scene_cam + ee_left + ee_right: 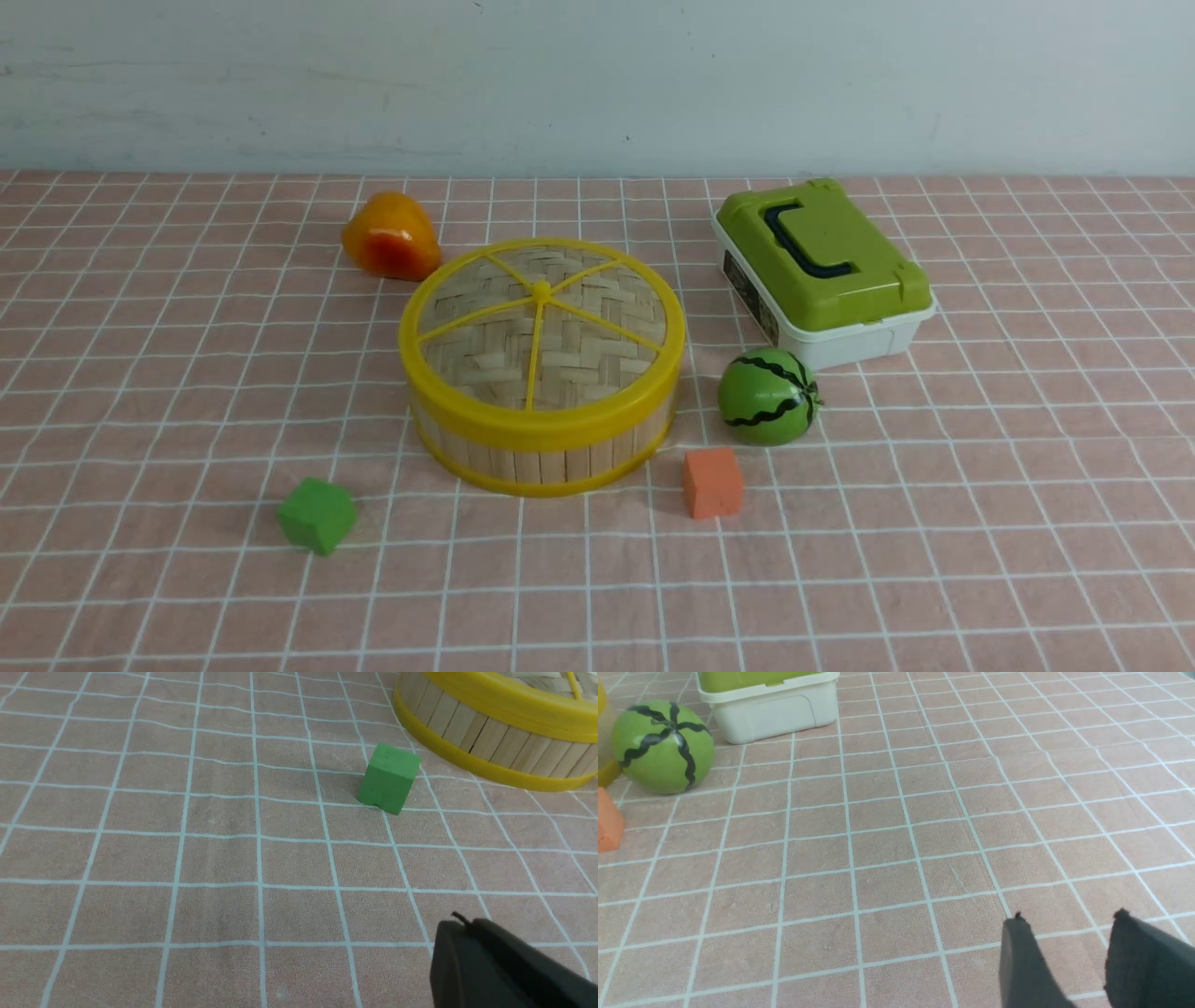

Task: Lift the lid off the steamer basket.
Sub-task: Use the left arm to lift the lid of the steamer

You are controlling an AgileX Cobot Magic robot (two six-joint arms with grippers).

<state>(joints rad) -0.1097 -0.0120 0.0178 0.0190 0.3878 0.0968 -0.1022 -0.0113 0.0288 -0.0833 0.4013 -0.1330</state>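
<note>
Currently left gripper point(460, 924) clenched, empty, above the cloth near side of green cube point(317, 515); right gripper point(1069, 919) released, empty. Beyond green cube and orange cube point(712, 482), steamer basket point(523, 462) sits mid-table, lid point(560, 355) seated on it. Toy watermelon point(767, 396) right; green-lidded box point(822, 271) far right.

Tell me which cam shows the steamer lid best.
Front view: the whole lid shows, with rim, spokes and knob, seated on the steamer basket. The left wrist view catches only a cropped strip of its rim and weave. The right wrist view shows nothing identifiable of it.
</note>
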